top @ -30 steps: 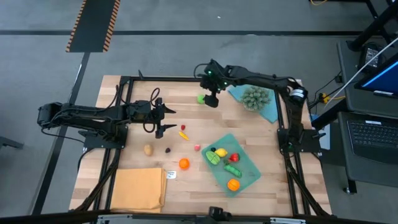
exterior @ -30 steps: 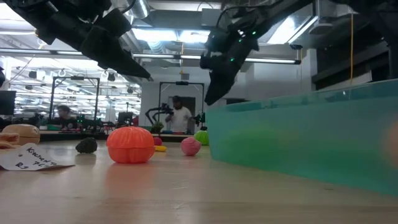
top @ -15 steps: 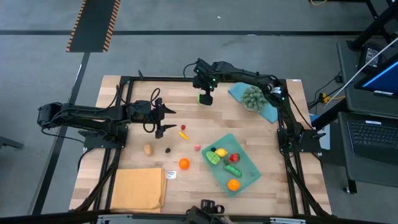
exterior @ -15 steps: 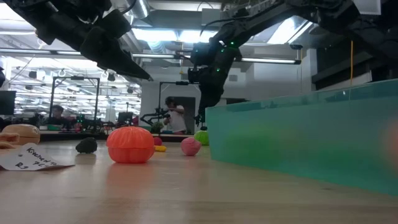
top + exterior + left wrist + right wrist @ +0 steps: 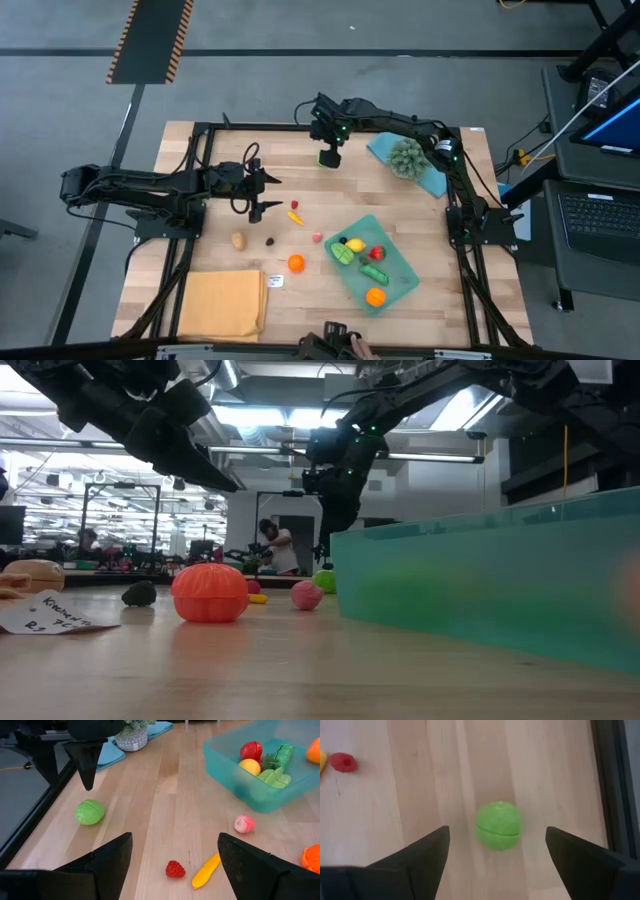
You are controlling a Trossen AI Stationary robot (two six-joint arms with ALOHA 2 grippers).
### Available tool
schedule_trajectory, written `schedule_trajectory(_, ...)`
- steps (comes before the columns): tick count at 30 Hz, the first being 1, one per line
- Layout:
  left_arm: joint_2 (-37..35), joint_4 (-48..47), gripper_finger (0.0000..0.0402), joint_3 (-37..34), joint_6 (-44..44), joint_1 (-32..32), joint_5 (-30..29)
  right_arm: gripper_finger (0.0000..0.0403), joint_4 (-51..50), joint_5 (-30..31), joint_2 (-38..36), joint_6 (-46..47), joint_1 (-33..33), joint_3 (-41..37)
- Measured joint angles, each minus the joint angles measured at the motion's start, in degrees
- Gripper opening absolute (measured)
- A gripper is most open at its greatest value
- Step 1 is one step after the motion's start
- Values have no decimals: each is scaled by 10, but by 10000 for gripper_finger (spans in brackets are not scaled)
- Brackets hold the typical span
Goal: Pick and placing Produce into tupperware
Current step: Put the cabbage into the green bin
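A small green round piece of produce (image 5: 498, 825) lies on the wooden table near its far edge. My right gripper (image 5: 497, 834) hangs open above it, pointing steeply down, one finger on either side and clear of it; the high view shows this gripper (image 5: 330, 157) partly covering the green piece (image 5: 322, 158). My left gripper (image 5: 265, 193) waits open above the table's left part. The teal tupperware (image 5: 398, 285) on the near right holds several pieces. Loose on the table are a red berry (image 5: 175, 869), a yellow piece (image 5: 206, 870), a pink piece (image 5: 244, 824) and an orange one (image 5: 296, 263).
A spiky grey-green potted plant sits on a blue cloth (image 5: 432, 180) at the far right. An orange-yellow cloth (image 5: 222, 303) lies at the near left, with a paper tag (image 5: 275, 281) beside it. A tan piece (image 5: 238, 240) and a dark piece (image 5: 269, 240) lie left of centre.
My right gripper has moved a little toward the table's left, from beside the green piece to over it, and has tipped more steeply downward and sunk slightly. It then held still. Its fingers have stayed open.
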Motion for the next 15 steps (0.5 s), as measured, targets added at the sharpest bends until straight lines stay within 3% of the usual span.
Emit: schedule_trajectory(15,0,-4,286,0,0,0,0,329,54,-5,0,1,0,-77)
